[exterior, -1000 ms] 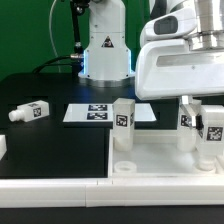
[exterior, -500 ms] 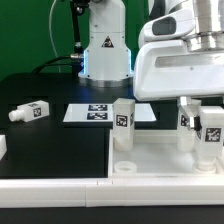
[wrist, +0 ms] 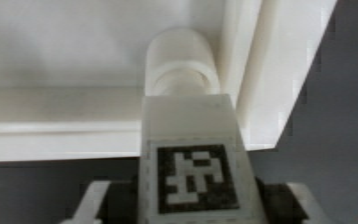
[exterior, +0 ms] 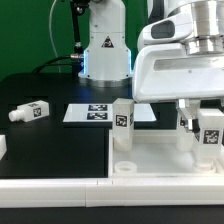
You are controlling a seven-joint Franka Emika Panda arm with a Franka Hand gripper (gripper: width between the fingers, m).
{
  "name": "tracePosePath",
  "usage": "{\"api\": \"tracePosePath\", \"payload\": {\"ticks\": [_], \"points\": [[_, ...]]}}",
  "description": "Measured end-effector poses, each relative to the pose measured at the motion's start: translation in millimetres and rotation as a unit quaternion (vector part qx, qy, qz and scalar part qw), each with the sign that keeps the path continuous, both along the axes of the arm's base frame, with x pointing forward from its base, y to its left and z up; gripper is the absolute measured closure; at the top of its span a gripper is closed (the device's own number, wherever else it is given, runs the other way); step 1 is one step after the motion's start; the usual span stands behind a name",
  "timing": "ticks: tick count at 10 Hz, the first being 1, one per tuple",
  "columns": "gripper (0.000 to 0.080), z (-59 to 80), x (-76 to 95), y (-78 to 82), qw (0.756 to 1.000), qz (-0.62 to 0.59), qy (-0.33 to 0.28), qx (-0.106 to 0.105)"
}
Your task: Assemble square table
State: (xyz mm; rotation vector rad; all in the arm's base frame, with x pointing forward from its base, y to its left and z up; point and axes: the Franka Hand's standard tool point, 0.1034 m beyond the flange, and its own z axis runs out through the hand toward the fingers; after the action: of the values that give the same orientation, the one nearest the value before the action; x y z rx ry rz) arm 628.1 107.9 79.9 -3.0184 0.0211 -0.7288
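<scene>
Where the exterior view's right edge crops the scene, the gripper pinches an upright tagged leg over the square table slab, one finger visible below the white wrist housing. Wrist view: blurred fingers, cut off by the frame, flank the leg; a corner socket lies just beyond, contact unclear.

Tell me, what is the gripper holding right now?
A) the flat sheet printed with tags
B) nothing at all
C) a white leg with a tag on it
C: in the wrist view the gripper is closed on a white tagged leg, with one finger pressed against each side of it.
</scene>
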Motion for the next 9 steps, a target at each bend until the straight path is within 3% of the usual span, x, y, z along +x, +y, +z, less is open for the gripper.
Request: {"api": "tracePosePath", "payload": {"ticks": [6,7,8,9], "points": [[0.0513,-4.1,-0.2,1.7,1.000,0.001,0.009,0.000],[0.0332,-4.2,-0.2,1.6,1.000,0.001,0.009,0.000],[0.0332,-4.4,-0.3,0.5,1.000,0.002,0.013,-0.001],[0.0214,0.0,2.0,-2.0,0.999,0.003,0.038,0.000]]}}
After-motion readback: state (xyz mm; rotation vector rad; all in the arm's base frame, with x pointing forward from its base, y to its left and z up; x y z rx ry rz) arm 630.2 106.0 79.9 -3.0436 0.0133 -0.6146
